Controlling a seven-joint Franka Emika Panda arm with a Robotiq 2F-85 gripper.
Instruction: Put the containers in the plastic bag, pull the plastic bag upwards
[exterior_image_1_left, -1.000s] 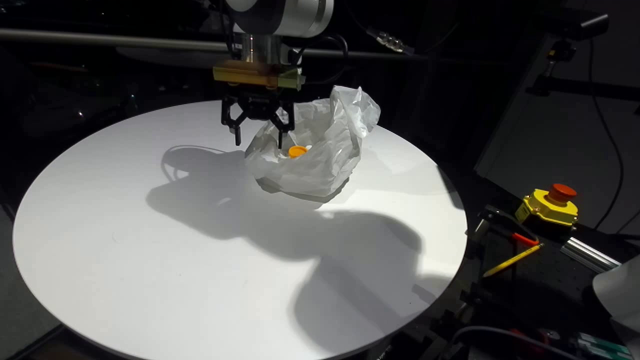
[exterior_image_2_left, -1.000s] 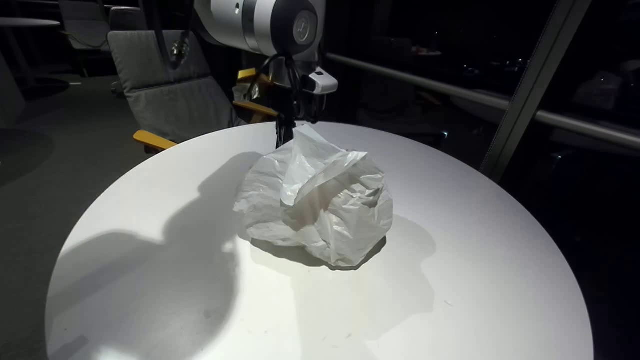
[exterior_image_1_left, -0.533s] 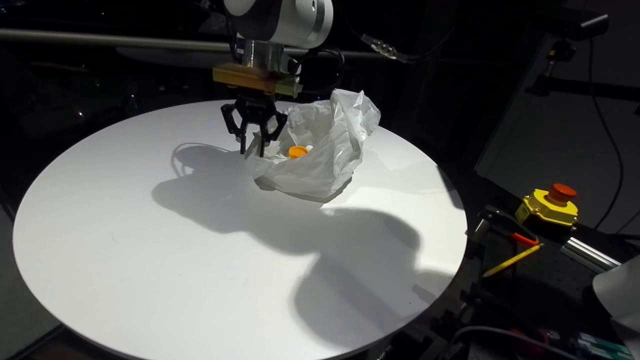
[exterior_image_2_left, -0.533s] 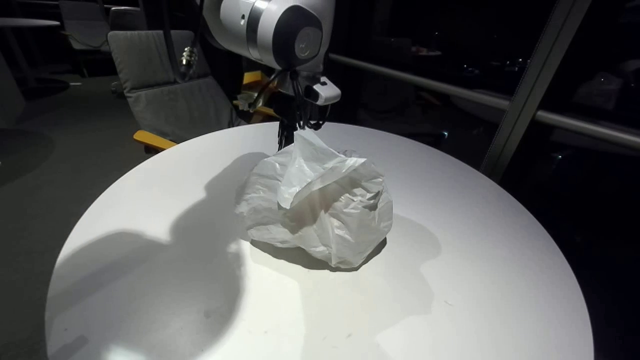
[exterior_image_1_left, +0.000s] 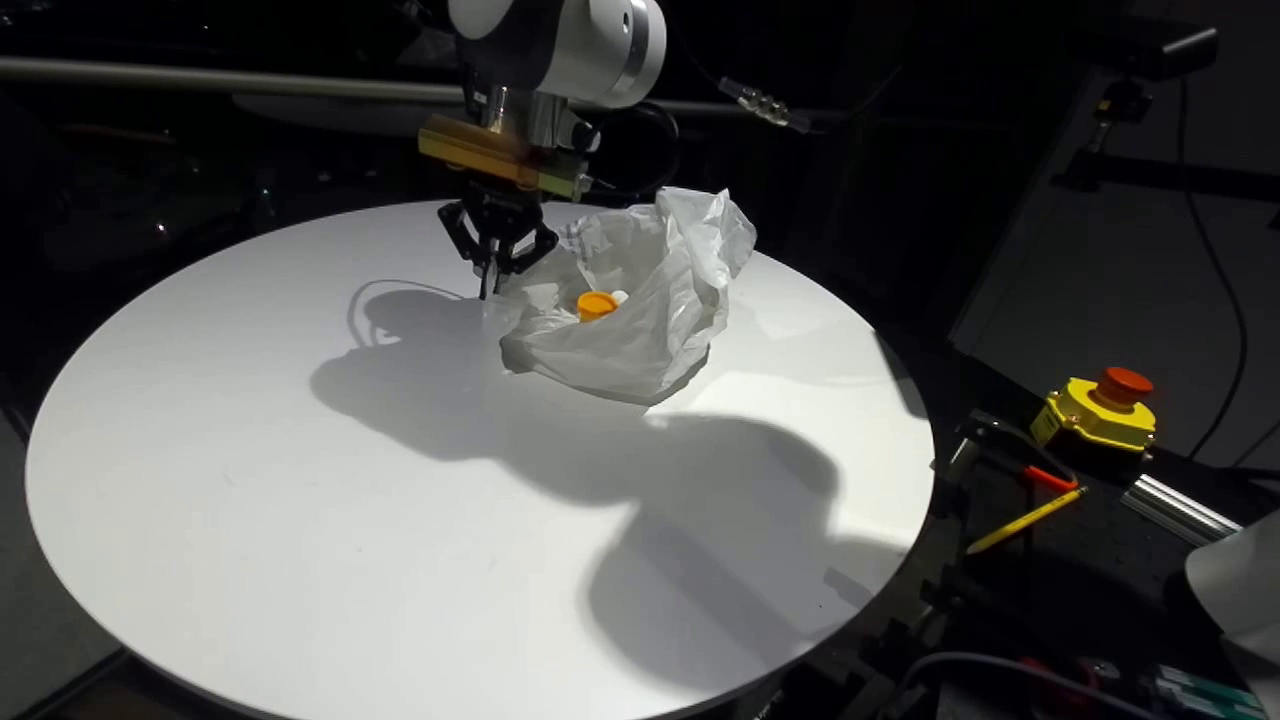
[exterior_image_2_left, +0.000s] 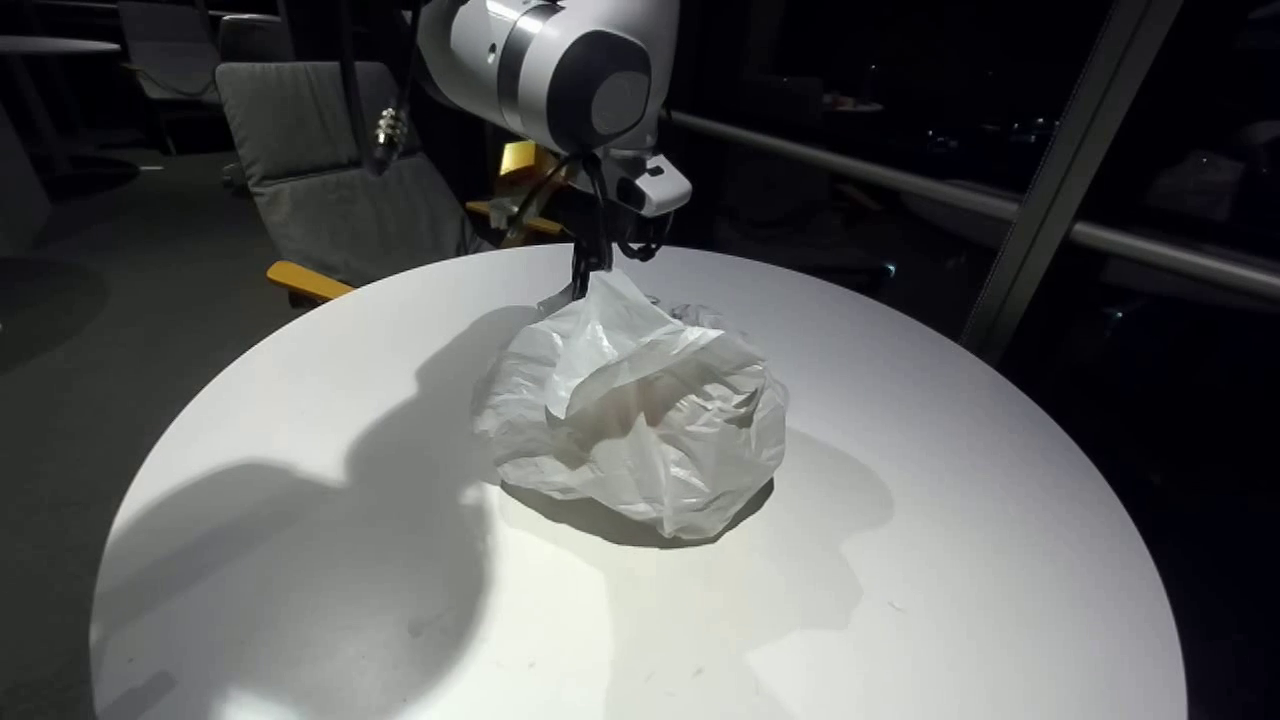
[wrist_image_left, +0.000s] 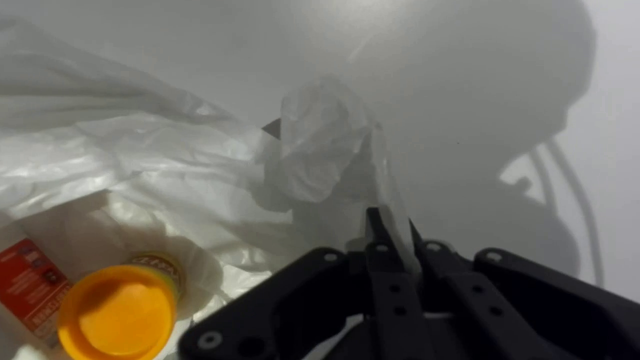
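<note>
In an exterior view, my claw (exterior_image_1_left: 490, 288) is pinching the edge of the bag (exterior_image_1_left: 640, 355), its bulk just beside me, orange tub (exterior_image_1_left: 597, 306) inside! In an exterior view, the bag (exterior_image_2_left: 690, 460), on the surface (exterior_image_2_left: 960, 570), partly hides me, contents hard to make out. Wrist view: bag between my fingers (wrist_image_left: 395, 300), red-printed container (wrist_image_left: 35, 287) by the tub, cut off.

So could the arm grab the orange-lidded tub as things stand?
Probably not yet: the jaws are closed on film of the plastic bag and would have to let go first. Otherwise the way looks free: the orange-lidded tub has its top uncovered.
</note>
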